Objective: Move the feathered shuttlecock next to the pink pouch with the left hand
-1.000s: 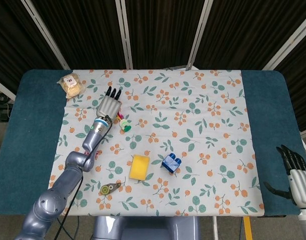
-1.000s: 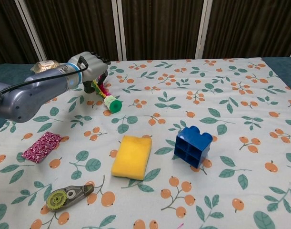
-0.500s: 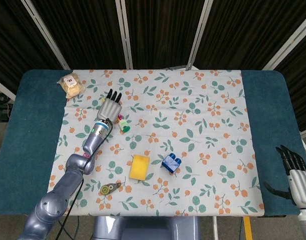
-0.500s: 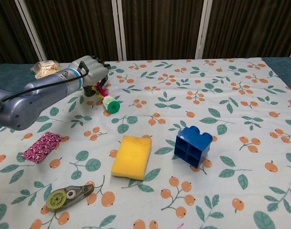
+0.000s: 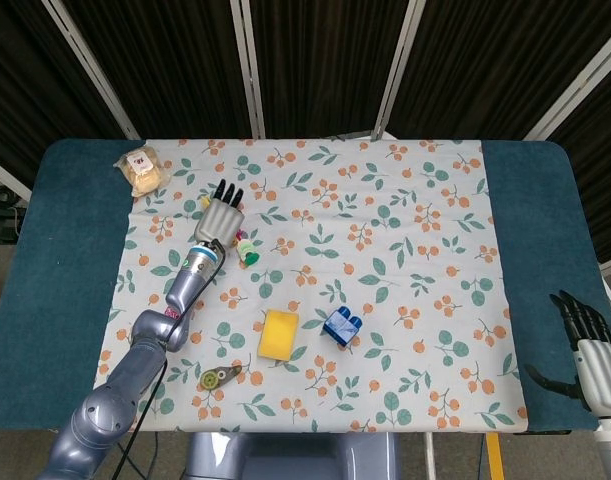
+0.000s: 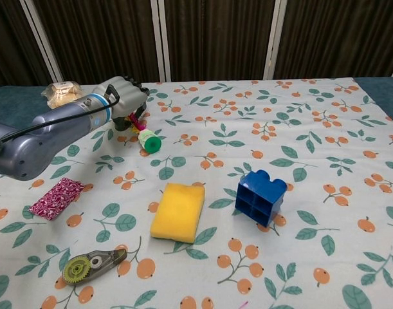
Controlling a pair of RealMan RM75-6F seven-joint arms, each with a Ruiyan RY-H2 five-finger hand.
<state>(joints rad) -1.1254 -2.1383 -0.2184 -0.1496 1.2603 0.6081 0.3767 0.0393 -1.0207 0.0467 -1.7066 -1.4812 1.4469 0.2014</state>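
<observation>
The feathered shuttlecock (image 5: pixel 248 249) lies on its side on the floral cloth, its green cap (image 6: pixel 151 143) pointing toward me and its coloured feathers (image 6: pixel 136 120) toward the back left. My left hand (image 5: pixel 220 212) hangs palm-down right over the feathered end, fingers stretched out, and I see no grip on it. In the chest view the left hand (image 6: pixel 122 93) covers part of the feathers. The pink pouch (image 6: pixel 56 197) lies flat near the cloth's left edge, well in front of the shuttlecock. My right hand (image 5: pixel 590 345) rests off the cloth at the lower right, holding nothing.
A yellow sponge (image 6: pixel 178 211) and a blue toy brick (image 6: pixel 260 196) sit mid-table. A correction-tape dispenser (image 6: pixel 93 265) lies near the front left. A wrapped bun (image 6: pixel 61 92) sits at the back left corner. My left forearm (image 6: pixel 48 132) stretches over the cloth's left side.
The left hand has sunk lower onto the feathered end and eased slightly forward. The shuttlecock has barely shifted. The right hand has stayed still.
</observation>
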